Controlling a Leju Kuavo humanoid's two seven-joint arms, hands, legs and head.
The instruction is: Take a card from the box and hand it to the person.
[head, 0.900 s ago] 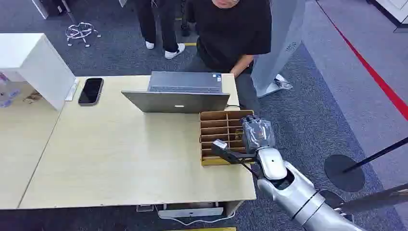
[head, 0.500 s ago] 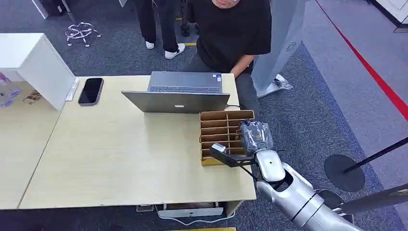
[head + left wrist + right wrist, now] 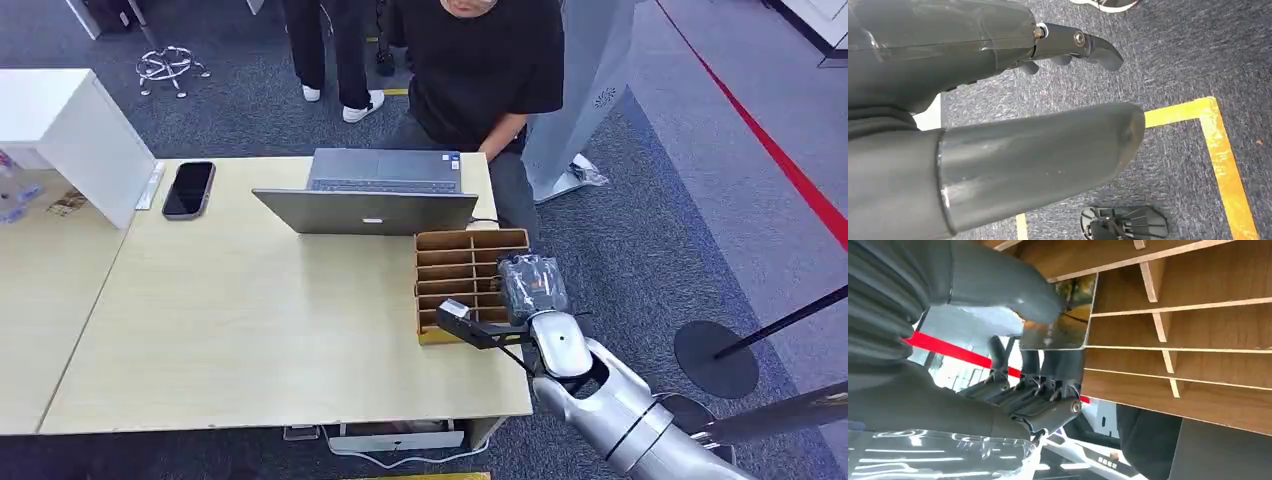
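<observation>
The brown cardboard box [image 3: 470,239] with several slots stands at the table's right edge, in front of the laptop. My right hand [image 3: 533,285] hovers over the box's right side. In the right wrist view my right hand [image 3: 1013,390] pinches a glossy picture card [image 3: 1068,325] between thumb and fingers, with the card's edge at the rim of the box [image 3: 1188,325]. The person [image 3: 480,70] in a black shirt sits behind the table, beyond the laptop. My left hand [image 3: 973,50] hangs over the carpet with its fingers apart and nothing in it.
An open grey laptop [image 3: 370,210] sits just behind the box. A black phone [image 3: 188,188] lies at the table's far left beside a white block [image 3: 70,130]. A black round stand base [image 3: 715,358] sits on the floor to the right.
My right hand has barely moved along the box. Nothing else on the table has moved.
</observation>
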